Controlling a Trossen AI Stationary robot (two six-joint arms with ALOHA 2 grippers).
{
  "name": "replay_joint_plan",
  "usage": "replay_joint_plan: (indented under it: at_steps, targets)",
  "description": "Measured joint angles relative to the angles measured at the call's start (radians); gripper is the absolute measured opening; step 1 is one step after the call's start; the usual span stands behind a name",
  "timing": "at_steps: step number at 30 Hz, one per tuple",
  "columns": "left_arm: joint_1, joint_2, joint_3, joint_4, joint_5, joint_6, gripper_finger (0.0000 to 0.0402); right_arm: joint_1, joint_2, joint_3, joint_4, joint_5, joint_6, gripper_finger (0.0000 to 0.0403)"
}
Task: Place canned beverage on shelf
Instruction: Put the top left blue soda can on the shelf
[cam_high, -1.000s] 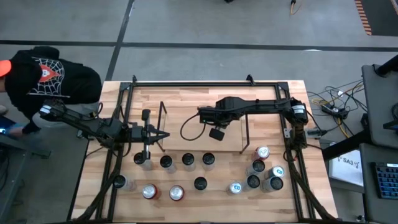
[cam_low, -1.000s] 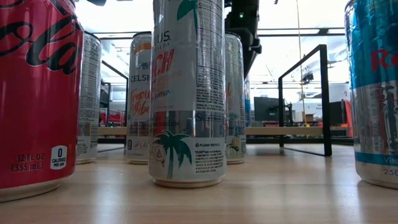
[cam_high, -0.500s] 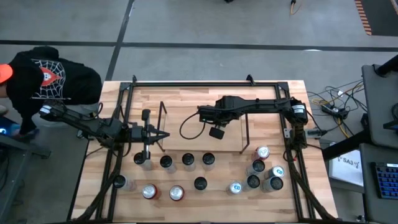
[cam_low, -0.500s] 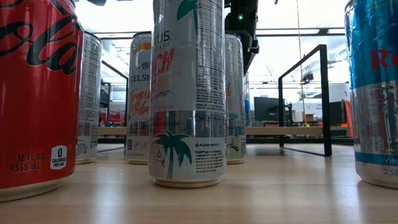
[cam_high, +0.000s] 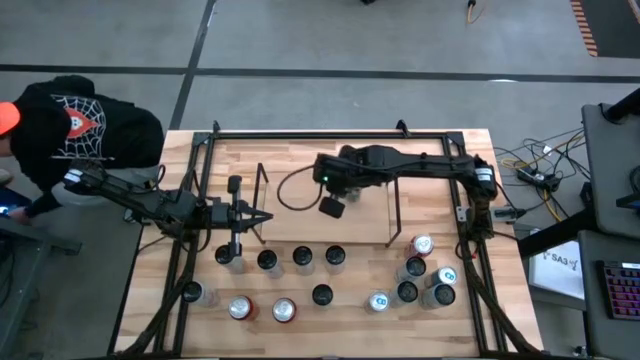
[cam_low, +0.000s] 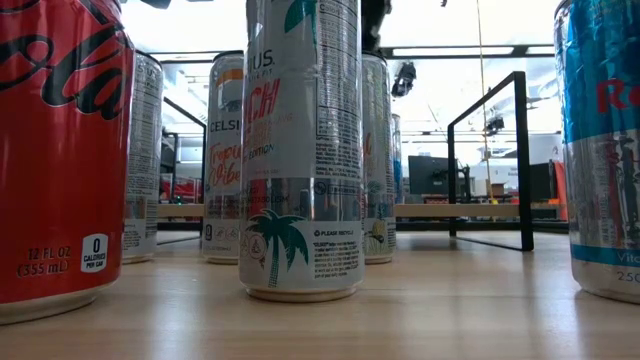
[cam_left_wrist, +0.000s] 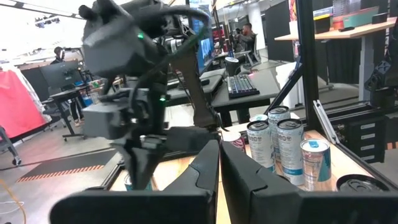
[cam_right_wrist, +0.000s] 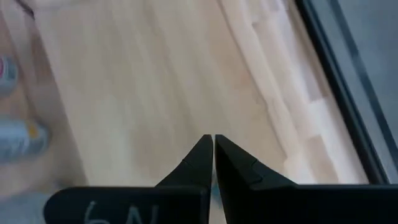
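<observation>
Left of the high view's centre, the left gripper (cam_high: 262, 217) is waiting with fingers pressed together, empty. At centre, the right gripper (cam_high: 330, 207), also closed and empty, is hovering over the shelf (cam_high: 325, 205). The cans (cam_high: 302, 258) are standing below it; I judge it should be opening wide before descending squarely over one.

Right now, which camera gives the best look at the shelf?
The high view: the shelf shows whole from above, both black wire end frames and the light wood base between them, a can on it partly hidden under the right gripper. The low view shows its base and both end frames, the left one partly behind cans. The right wrist view shows only wood; the left wrist view, nothing clear.
</observation>
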Motion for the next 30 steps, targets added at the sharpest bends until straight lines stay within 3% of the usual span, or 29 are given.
replay_joint_plan:
  at_steps: [9, 30]
  targets:
    - [0.0, 0.0, 0.0, 0.0, 0.0, 0.008, 0.0, -0.074, 0.036, -0.017, -0.059, -0.006, -0.045, 0.0009]
    - [0.0, 0.0, 0.0, -0.002, 0.0, 0.01, 0.0, -0.079, 0.039, -0.024, -0.184, 0.009, 0.001, 0.0009]
